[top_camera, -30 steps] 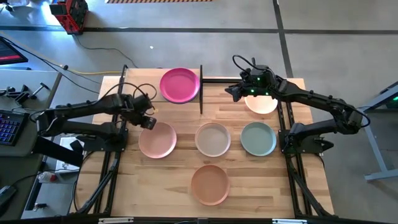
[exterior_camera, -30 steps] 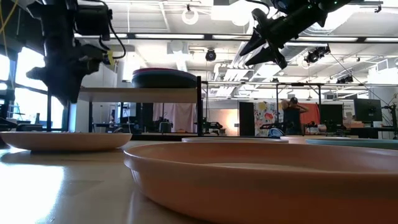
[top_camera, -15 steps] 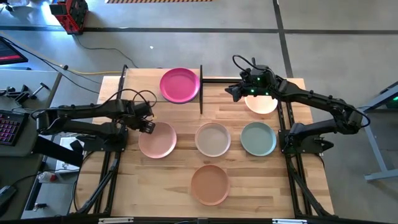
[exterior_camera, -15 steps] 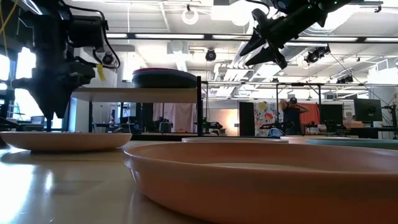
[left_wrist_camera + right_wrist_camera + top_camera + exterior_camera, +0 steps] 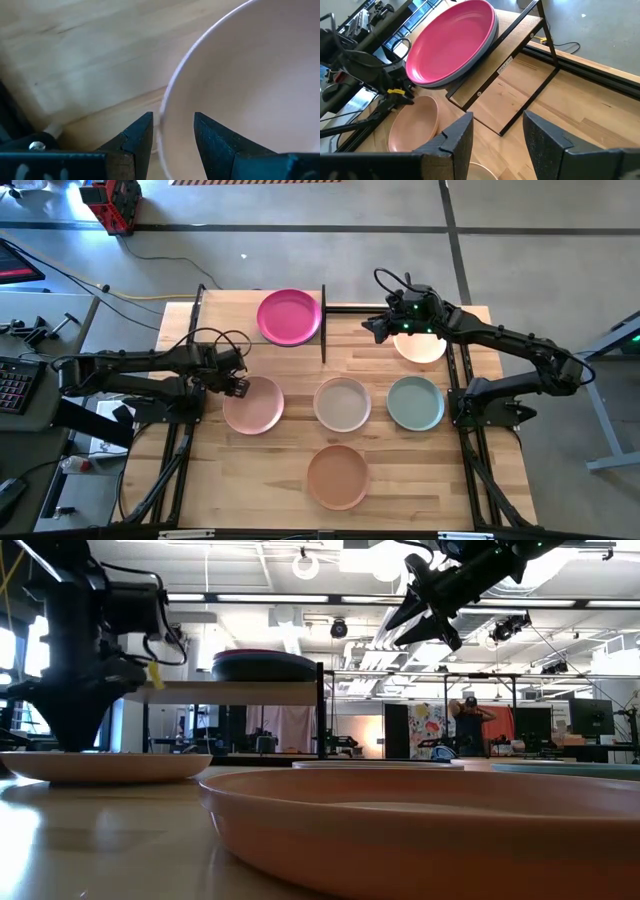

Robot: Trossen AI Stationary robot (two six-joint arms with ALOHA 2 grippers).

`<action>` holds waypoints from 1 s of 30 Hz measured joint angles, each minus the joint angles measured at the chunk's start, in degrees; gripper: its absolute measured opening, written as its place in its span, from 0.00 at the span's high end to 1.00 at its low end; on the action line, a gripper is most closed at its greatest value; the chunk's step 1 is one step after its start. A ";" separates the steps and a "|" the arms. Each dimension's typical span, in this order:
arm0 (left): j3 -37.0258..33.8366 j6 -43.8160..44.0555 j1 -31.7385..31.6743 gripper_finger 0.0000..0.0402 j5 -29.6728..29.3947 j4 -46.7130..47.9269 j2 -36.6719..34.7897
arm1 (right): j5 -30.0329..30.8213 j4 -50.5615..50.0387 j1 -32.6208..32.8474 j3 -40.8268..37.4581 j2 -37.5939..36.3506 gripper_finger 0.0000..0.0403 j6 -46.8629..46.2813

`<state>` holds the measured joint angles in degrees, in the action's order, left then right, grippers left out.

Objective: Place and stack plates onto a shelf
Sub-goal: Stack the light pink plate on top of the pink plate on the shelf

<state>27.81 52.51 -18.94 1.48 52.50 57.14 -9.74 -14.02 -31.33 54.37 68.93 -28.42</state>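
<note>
Plates lie in two places. The magenta plate (image 5: 289, 316) sits atop a dark grey plate (image 5: 265, 669) on the shelf (image 5: 262, 320); the low view and the right wrist view expose that grey one beneath it. On the tabletop (image 5: 260, 480) lie the pink plate (image 5: 253, 405), beige plate (image 5: 343, 403), sage green plate (image 5: 415, 402), peach-orange plate (image 5: 338, 476) and cream plate (image 5: 420, 346).

The left gripper (image 5: 236, 385) is at the pink plate's rim; the left wrist view alone shows its spread fingers (image 5: 136, 137) straddling that rim without clamping it. The right gripper (image 5: 375, 327) hangs unclenched and empty above the table beside the shelf, near the cream plate. The low view also shows a person (image 5: 467, 726) far behind.

A small label on the shelf edge appears in the right wrist view; its writing is illegible.

Against the earlier frames, the left gripper has descended and shifted to the pink plate's rim; the right arm has not moved.
</note>
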 joint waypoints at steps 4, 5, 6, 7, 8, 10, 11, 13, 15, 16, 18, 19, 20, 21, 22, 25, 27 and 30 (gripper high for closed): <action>-1.34 0.89 0.00 0.67 0.41 -0.46 0.25 | -0.02 0.00 0.00 0.00 0.00 0.62 -0.02; -1.36 0.90 0.00 0.67 0.45 -0.84 0.25 | -0.02 0.00 0.00 0.00 0.00 0.62 -0.02; -1.36 0.90 0.00 0.67 0.59 -1.25 0.25 | -0.02 0.01 0.00 0.00 0.00 0.62 -0.02; -1.36 0.90 -0.02 0.67 0.77 -1.80 0.25 | -0.03 0.00 0.00 0.00 0.00 0.62 -0.02; -1.36 0.90 -0.02 0.67 0.88 -2.30 0.25 | -0.04 0.02 0.00 0.00 0.00 0.62 -0.02; -1.36 0.90 -0.02 0.67 1.05 -3.05 0.25 | -0.09 0.02 0.00 0.00 0.00 0.62 -0.02; -1.36 0.90 -0.02 0.67 1.05 -3.14 0.28 | -0.20 0.02 0.00 0.00 0.00 0.62 -0.02; -1.36 0.90 -0.02 0.67 1.07 -3.15 0.87 | -0.20 0.02 0.00 0.00 0.00 0.62 -0.02; -1.38 0.79 -0.02 0.67 1.09 -3.08 1.58 | -0.20 0.02 0.00 0.00 0.00 0.62 -0.02; -1.36 0.58 -0.02 0.67 1.09 -3.16 2.03 | -0.20 0.01 0.00 0.00 0.00 0.62 -0.02; -1.38 0.39 -0.02 0.67 1.11 -3.14 3.18 | -0.20 0.00 0.01 0.00 0.00 0.62 -0.02; -1.38 0.39 -0.02 0.67 1.02 -3.16 3.71 | -0.18 0.02 0.00 0.00 0.00 0.62 -0.02; -1.38 0.37 -0.02 0.67 0.92 -3.14 4.15 | -0.17 0.02 0.00 0.00 0.00 0.62 -0.02; -1.38 0.28 -0.02 0.68 0.87 -3.13 4.45 | -0.17 0.02 0.00 0.00 0.00 0.62 -0.02; -1.38 -0.09 -0.02 0.68 0.84 -3.26 4.75 | -0.17 0.02 0.00 0.00 0.00 0.62 -0.02; -1.38 -0.16 -0.02 0.73 0.78 -3.30 5.12 | -0.17 0.00 0.00 0.00 0.00 0.62 -0.02; -1.38 -0.18 -0.02 0.77 0.76 -3.29 5.12 | -0.16 0.02 0.00 0.00 0.00 0.62 -0.02; -1.38 -0.86 -0.02 0.85 0.73 -3.31 5.11 | -0.15 0.02 0.00 0.00 0.00 0.62 -0.02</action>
<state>26.44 51.66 -18.96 2.21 49.19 62.25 -9.89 -14.00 -31.33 54.37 68.93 -28.45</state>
